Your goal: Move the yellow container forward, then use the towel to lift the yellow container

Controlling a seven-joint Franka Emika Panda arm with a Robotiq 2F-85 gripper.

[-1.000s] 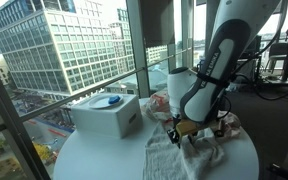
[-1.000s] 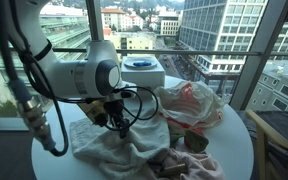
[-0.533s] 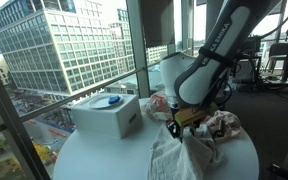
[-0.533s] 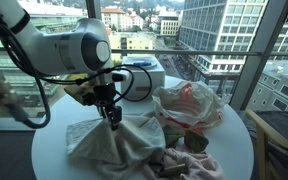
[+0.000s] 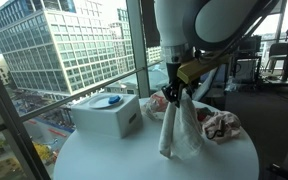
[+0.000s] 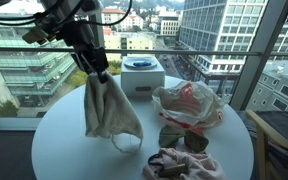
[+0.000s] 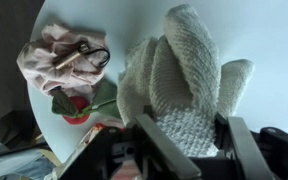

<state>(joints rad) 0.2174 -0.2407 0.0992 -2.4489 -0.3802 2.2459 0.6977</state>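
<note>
We see the gripper (image 6: 97, 72) raised above the middle of the round white desk (image 6: 59, 150), its jaws pinching the top of the pale towel (image 6: 109, 110). The towel hangs down in long folds, and we cannot tell whether its hem touches the desk. At the desk's window-side edge stands a white box (image 6: 142, 76) with a small blue object on its lid; just beside it lies a clear plastic bag (image 6: 189, 103), and a pink cloth (image 6: 179, 163) is crumpled at the edge farthest from the window.

The towel (image 7: 184, 90) is nubbly terry cloth, the tabletop (image 7: 269, 30) smooth, the bag (image 6: 189, 105) crinkly glossy plastic.
</note>
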